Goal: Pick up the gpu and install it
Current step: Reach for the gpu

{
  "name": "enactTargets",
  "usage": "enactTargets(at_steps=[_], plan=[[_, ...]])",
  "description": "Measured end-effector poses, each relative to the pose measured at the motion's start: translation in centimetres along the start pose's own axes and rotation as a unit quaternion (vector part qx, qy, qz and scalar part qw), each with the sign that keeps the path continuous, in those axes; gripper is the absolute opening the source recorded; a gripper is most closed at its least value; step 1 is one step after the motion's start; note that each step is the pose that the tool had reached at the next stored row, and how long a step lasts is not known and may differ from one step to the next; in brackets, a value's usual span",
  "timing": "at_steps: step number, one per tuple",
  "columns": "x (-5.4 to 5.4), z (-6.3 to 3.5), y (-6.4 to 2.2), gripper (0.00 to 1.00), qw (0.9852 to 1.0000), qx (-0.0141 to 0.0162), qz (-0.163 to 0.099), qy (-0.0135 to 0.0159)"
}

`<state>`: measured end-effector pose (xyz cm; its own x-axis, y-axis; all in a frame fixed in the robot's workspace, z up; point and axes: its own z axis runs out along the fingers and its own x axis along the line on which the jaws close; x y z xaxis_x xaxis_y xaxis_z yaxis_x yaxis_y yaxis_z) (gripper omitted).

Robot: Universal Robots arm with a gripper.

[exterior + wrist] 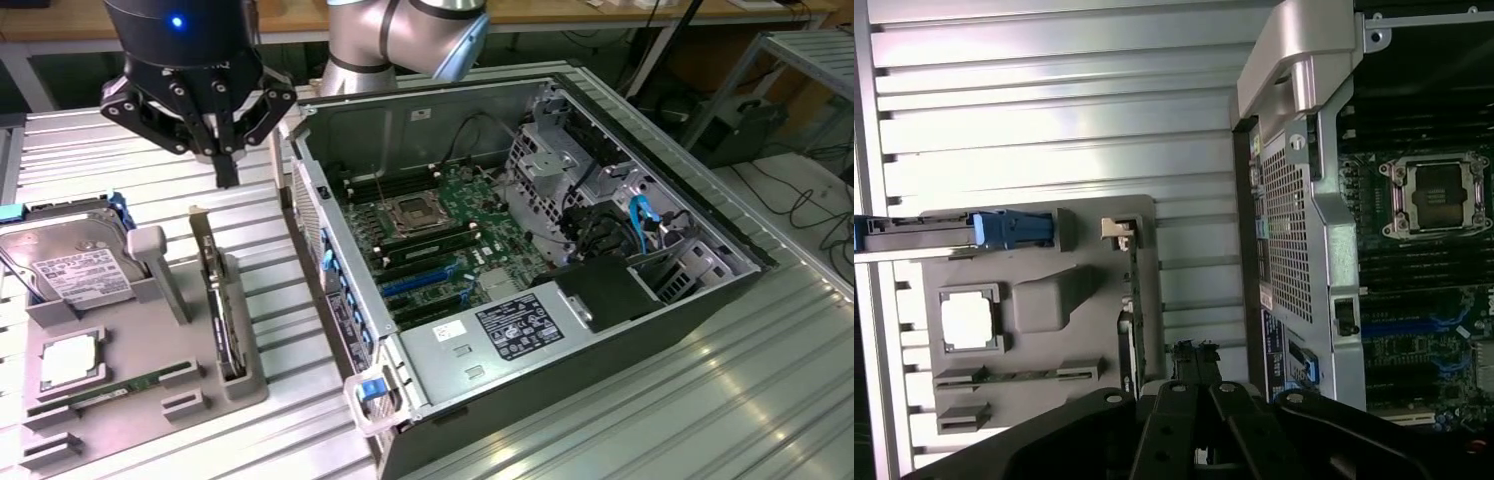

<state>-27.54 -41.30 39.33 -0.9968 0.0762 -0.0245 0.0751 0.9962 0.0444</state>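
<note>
Two main risks from here, judging by the layout. First, a skewed or shallow pinch on the gpu (pixel 218 300), standing on its thin edge in a slot of the grey holder tray (pixel 254 385): likely to tilt the card, jam it in the slot or drop it onto the ribbed table (pixel 80 170). Second, a knock against the grey upright post (pixel 147 265) on one side or the wall of the open computer case (pixel 310 215) on the other, given so narrow a gap. Above the card's end farther from the memory stick (pixel 114 392), the gripper (pixel 228 175), apart from the card, pinched narrow and holding nothing.

Tray toward the table's edge on the exterior view's left, carrying four parts: the card in its slot, a hard drive (pixel 67 270) with a white label propped in a cradle, a square processor (pixel 67 362) in its pocket, the memory stick standing on its long edge. Case lying open just beside the tray, with motherboard (pixel 454 235), processor socket (pixel 411 213) and blue expansion slots (pixel 416 283), these last seemingly unoccupied.
</note>
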Motion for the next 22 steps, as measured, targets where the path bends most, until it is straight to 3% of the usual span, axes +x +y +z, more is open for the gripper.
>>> enactTargets(at_steps=[22], plan=[[2.7, -0.09, -0.74, 0.11, 1.0, 0.0, 0.0, 0.0]])
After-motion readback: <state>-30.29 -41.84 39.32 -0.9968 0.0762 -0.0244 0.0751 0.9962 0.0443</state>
